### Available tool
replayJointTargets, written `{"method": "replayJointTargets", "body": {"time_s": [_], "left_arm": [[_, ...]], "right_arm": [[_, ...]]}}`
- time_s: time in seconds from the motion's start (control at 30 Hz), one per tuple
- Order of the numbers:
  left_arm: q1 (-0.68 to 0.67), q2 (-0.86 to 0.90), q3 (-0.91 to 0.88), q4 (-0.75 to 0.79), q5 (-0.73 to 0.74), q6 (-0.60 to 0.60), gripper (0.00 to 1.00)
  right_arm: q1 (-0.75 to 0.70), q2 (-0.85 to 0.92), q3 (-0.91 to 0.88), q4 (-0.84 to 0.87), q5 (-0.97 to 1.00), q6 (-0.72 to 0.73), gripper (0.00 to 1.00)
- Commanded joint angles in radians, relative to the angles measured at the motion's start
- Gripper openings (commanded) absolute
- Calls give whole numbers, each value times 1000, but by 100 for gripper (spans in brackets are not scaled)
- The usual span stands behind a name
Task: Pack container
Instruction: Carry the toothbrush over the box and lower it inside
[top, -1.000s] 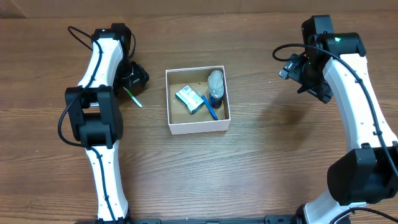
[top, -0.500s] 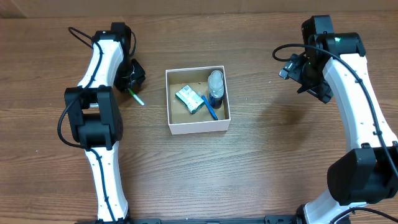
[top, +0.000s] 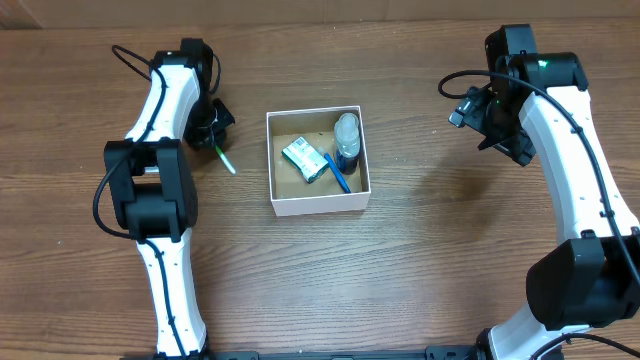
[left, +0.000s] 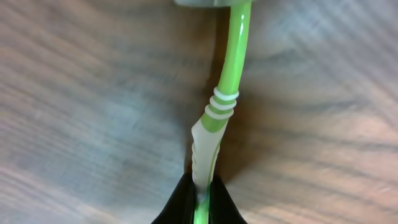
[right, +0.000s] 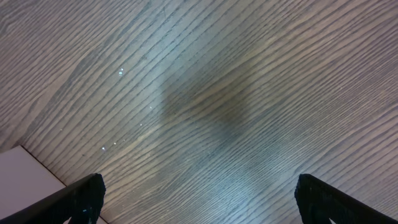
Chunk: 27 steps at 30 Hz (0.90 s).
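The container (top: 318, 207), a square white-walled box with a brown floor, sits mid-table and holds a green-and-white packet (top: 303, 158), a blue stick (top: 337, 172) and a clear bottle (top: 346, 140). Left of it a green toothbrush (top: 224, 159) lies on the wood. My left gripper (top: 212, 137) is shut on its handle end. In the left wrist view the green-and-white handle (left: 221, 112) runs up from the pinched black jaws of the gripper (left: 202, 202). My right gripper (top: 500, 128) hovers far right of the box, open (right: 202, 199) over bare wood.
The table (top: 420, 260) is brown wood grain. Both white arms rise from the near edge, one at each side. A white corner (right: 25, 180) shows at the lower left of the right wrist view.
My left gripper has closed onto the toothbrush handle, and the brush shifted slightly on the wood. The right arm has not moved.
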Motion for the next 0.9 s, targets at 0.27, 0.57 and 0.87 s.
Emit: {"method": "replayJointTargets", "body": {"time_s": [0.27, 0.57, 0.87], "left_arm": [[-58, -125, 574, -354, -10, 265, 4], [-288, -311, 599, -428, 33, 726, 4], [-483, -312, 598, -432, 94, 1003, 4]], "right_arm": [[-5, -12, 3, 5, -1, 5, 100], [-5, -12, 3, 5, -2, 5, 100], [-5, -12, 3, 5, -1, 5, 100]]}}
